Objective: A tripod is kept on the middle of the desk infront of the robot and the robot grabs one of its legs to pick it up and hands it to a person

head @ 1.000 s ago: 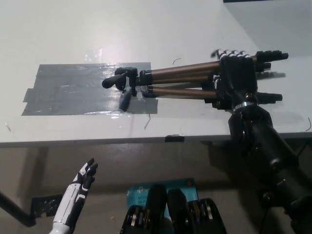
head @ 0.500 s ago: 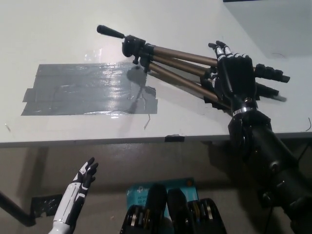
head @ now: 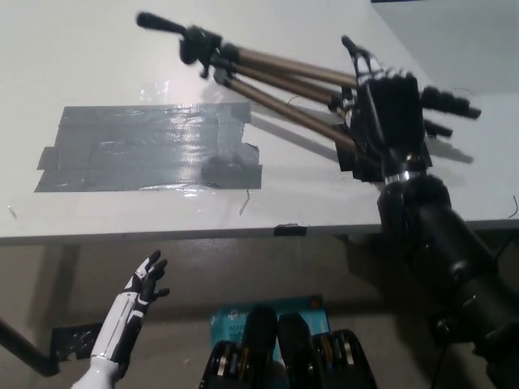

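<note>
The left hand (head: pixel 136 308) hangs below the bench (head: pixel 81 49) edge at lower left, fingers apart, idle. The tape patch (head: pixel 146 150) now carries only a shadow: the tripod (head: pixel 276 81), which lay across it a second ago, has swung up, its head tilted high over the bench. The lift is still under way; the handover remains, and no person is in view. The right hand (head: pixel 389 121) is clamped on the legs. Which leg it holds is hidden beneath it.
</note>
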{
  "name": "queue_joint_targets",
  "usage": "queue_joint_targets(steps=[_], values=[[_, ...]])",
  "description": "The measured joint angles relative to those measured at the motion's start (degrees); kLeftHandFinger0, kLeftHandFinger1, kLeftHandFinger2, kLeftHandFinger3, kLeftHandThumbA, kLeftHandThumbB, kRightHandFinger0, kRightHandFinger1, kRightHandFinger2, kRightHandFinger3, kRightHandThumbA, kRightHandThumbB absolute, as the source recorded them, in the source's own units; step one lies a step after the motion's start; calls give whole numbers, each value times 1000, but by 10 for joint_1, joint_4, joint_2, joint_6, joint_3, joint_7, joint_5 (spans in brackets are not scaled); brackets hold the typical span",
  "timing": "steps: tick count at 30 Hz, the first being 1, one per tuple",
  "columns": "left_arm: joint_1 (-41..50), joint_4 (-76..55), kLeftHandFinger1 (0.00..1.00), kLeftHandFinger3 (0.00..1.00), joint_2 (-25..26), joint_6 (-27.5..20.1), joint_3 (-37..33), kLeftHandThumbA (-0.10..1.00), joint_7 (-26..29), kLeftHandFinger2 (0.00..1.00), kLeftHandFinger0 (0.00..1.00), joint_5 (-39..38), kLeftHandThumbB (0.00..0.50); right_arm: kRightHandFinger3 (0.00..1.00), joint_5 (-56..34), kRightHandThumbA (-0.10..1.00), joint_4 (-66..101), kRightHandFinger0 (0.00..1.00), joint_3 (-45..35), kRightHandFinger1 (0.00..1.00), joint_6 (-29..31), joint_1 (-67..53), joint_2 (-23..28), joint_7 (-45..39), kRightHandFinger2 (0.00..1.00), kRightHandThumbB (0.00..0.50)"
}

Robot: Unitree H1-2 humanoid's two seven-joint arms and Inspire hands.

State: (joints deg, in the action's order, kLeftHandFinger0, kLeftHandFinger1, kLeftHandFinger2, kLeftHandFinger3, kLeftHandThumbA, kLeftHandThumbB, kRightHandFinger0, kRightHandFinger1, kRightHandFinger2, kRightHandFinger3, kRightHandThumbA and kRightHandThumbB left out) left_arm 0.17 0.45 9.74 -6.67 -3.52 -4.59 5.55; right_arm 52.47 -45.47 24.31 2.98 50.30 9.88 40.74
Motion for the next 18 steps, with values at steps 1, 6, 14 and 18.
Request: queue_joint_targets(steps=[1,6,14,18], values=[[-1,0,1000,1000,0,0,0,1000,-2,1000,887,-1,120,884,2,-100,10,0,1,397,3,7,3,1,810,213],[-1,-1,1000,1000,0,0,0,1000,-4,1000,880,-3,119,717,19,-100,48,0,12,336,15,40,18,8,778,227],[-2,-3,1000,1000,1,3,0,1000,-11,1000,868,-3,136,341,46,-100,51,0,52,2,40,55,30,11,452,317],[-1,-4,998,1000,1,4,0,1000,-11,1000,865,-3,127,112,56,-100,20,0,72,8,53,56,30,11,491,258]])
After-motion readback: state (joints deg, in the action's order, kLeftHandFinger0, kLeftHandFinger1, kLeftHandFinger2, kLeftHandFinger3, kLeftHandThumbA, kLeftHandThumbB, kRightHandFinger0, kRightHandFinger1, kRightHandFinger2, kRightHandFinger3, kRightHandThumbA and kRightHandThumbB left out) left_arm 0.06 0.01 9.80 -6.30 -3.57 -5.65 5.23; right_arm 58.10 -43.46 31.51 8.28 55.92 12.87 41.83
